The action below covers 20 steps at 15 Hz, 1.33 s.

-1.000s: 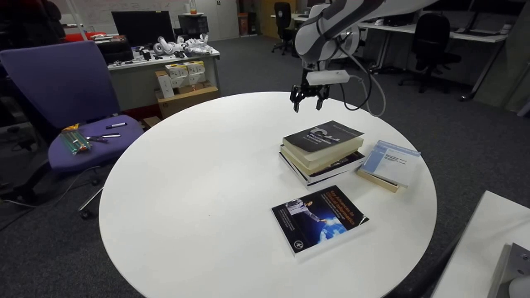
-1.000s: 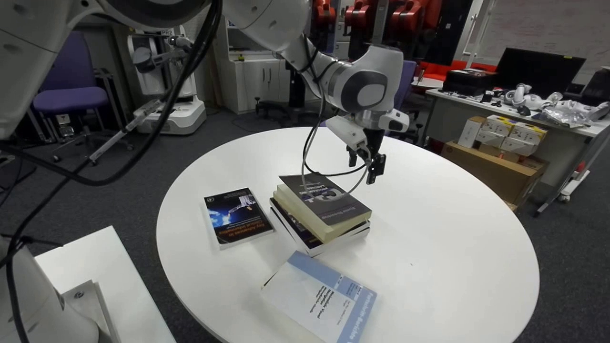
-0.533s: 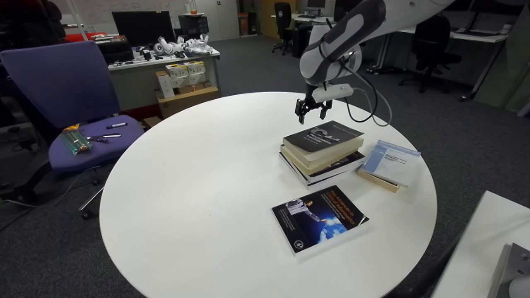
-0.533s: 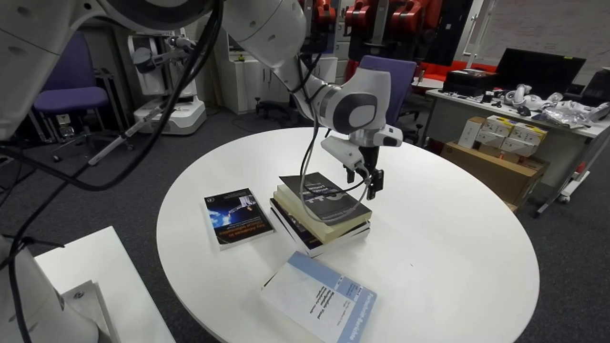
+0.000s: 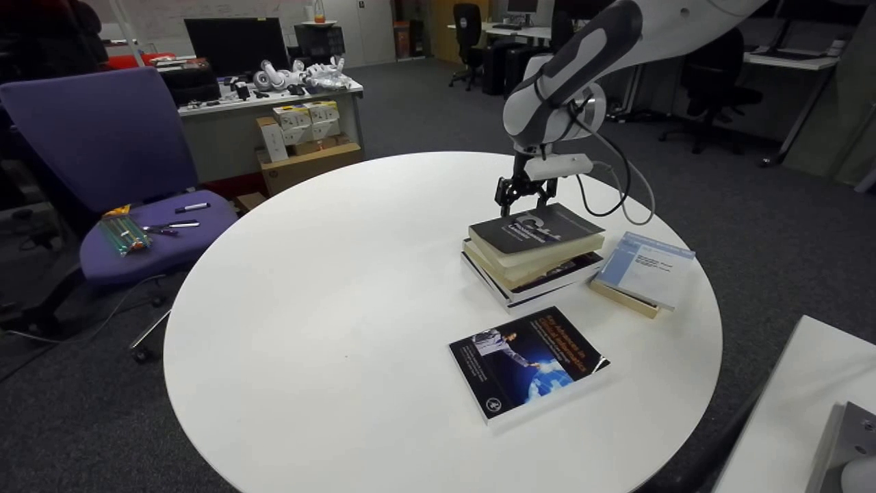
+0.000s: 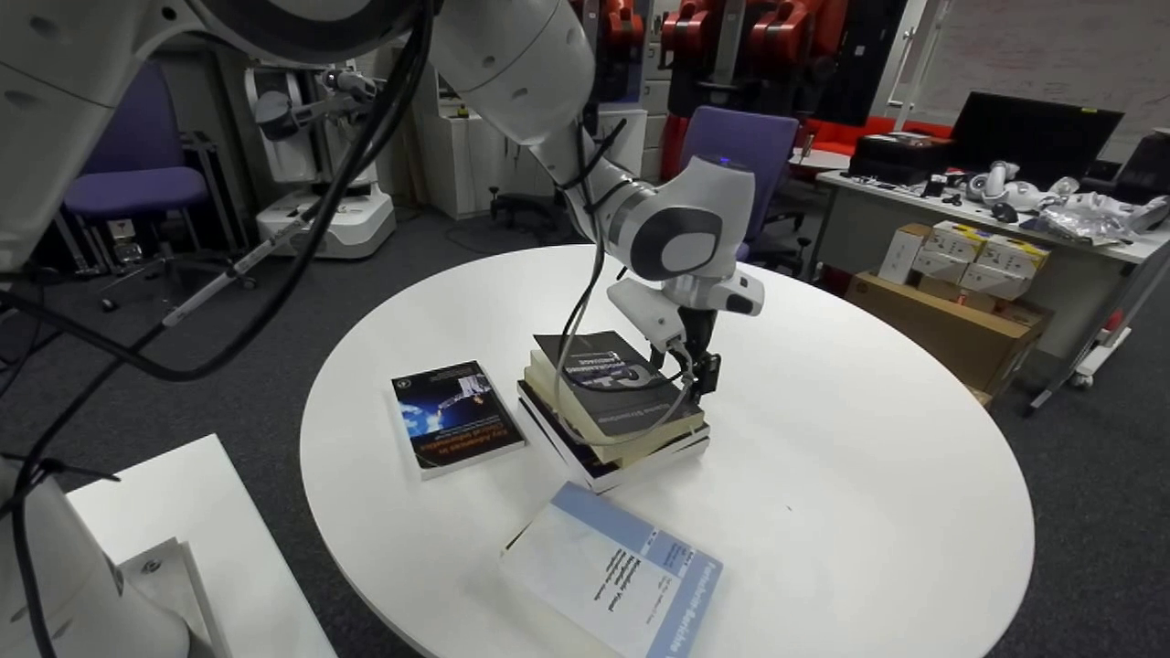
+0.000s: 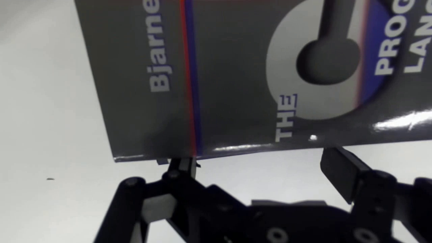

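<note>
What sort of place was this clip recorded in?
Most likely a robotics lab or research office: in an exterior view, a white robot and what look like red robot arms stand in the background, with a whiteboard bearing faint writing on the wall.

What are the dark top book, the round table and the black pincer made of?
Dark top book: paper, by its cream page edges; glossy cover, perhaps laminated, catching highlights.
Round table: smooth white top without visible grain, possibly laminate.
Black pincer: dull, crisp-edged, rigid-looking; metal or plastic, I can't tell.
</note>
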Tool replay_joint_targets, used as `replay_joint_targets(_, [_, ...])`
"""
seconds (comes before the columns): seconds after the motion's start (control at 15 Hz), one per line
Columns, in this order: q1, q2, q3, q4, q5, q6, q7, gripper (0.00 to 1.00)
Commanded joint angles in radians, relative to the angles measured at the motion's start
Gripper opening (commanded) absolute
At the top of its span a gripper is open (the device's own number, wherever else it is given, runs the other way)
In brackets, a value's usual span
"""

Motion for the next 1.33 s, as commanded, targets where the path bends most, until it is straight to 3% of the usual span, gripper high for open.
replay_joint_targets(0.0, [-0.004, -0.078, 0.014, -0.061, 0.013, 0.02, -0.022, 1.0])
replay_joint_targets(0.2, [0.008, -0.116, 0.022, -0.063, 0.005, 0.023, -0.026, 1.0])
replay_joint_targets(0.33, [0.043, -0.157, 0.003, -0.088, -0.049, 0.107, -0.021, 1.0])
replay_joint_targets(0.53, [0.063, -0.283, 0.056, -0.165, -0.038, 0.108, -0.075, 1.0])
replay_joint_targets(0.87, [0.108, -0.453, 0.173, -0.296, 0.069, -0.149, -0.13, 1.0])
replay_joint_targets(1.0, [0.192, -0.491, 0.163, -0.356, -0.025, -0.234, 0.001, 1.0])
replay_joint_targets(1.27, [0.338, -0.466, 0.154, -0.442, -0.306, -0.177, 0.274, 1.0])
